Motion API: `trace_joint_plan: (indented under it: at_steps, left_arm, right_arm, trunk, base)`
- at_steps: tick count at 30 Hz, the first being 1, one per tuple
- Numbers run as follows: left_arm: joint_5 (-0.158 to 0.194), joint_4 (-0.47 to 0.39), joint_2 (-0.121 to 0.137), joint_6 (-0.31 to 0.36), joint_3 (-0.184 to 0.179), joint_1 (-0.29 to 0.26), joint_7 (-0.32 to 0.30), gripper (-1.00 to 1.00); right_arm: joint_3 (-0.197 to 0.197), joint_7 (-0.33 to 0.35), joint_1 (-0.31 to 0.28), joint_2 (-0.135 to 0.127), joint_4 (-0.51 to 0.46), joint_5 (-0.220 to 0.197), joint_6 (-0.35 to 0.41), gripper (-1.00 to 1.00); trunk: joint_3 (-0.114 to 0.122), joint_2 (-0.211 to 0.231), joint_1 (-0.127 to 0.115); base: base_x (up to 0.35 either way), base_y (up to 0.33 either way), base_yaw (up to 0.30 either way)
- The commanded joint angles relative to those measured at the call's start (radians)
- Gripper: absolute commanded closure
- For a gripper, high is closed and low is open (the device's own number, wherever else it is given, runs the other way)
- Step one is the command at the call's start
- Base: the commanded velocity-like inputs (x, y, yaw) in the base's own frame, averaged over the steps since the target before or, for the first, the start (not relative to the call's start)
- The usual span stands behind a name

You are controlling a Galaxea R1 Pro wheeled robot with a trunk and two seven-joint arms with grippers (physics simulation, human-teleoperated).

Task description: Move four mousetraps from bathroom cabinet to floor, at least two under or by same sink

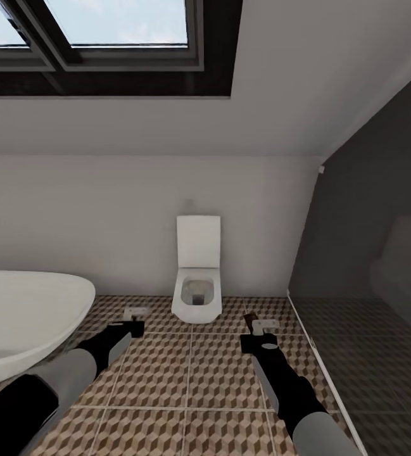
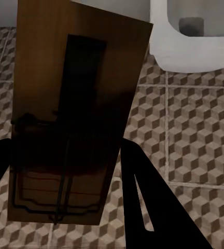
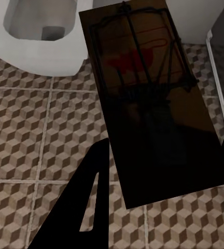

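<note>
Both arms reach toward the toilet (image 1: 197,278), each apparently gripping a mousetrap (image 2: 75,119)

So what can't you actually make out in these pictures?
- Head view: the bathtub is cut off by the picture's left edge.
- Left wrist view: the mousetrap hides part of the floor.
- Right wrist view: the toilet is cropped by the frame; the other mousetrap covers its side.

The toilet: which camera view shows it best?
The head view: the whole toilet stands against the wall, its lid up. The left wrist view shows part of its bowl past a held mousetrap; the right wrist view likewise.
</note>
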Motion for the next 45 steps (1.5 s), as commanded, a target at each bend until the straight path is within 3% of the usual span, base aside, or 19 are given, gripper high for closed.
trace_joint_plan:
  at_steps: [1,7,19,26,45]
  left_arm:
    - [0.005,-0.002,0.001,0.007,-0.009,0.002,0.009,1.00]
    - [0.006,0.014,0.000,0.007,-0.009,0.023,0.008,1.00]
    - [0.005,0.015,-0.006,0.006,-0.009,0.027,0.007,1.00]
    - [0.006,0.016,-0.023,0.006,-0.009,0.027,0.006,1.00]
    - [0.006,0.016,-0.028,0.006,-0.009,0.028,0.006,1.00]
  right_arm:
    - [0.003,-0.006,-0.001,0.000,-0.001,-0.003,0.006,1.00]
    - [0.002,-0.007,-0.001,-0.002,-0.001,-0.001,0.007,1.00]
    - [0.002,-0.007,-0.001,0.000,0.002,-0.004,0.007,1.00]
    - [0.002,-0.007,-0.001,0.000,0.006,-0.006,0.007,1.00]
    - [0.002,-0.007,-0.001,0.000,0.006,-0.005,0.006,1.00]
  trunk:
    - [-0.002,-0.002,0.001]
    - [-0.019,-0.030,0.016]
    - [-0.075,-0.114,0.062]
    - [-0.108,-0.163,0.089]
    - [-0.198,-0.296,0.162]
  base:
    - [0.000,0.000,0.000]
    - [0.000,0.000,0.000]
    - [0.000,0.000,0.000]
    - [0.000,0.000,0.000]
    - [0.000,0.000,0.000]
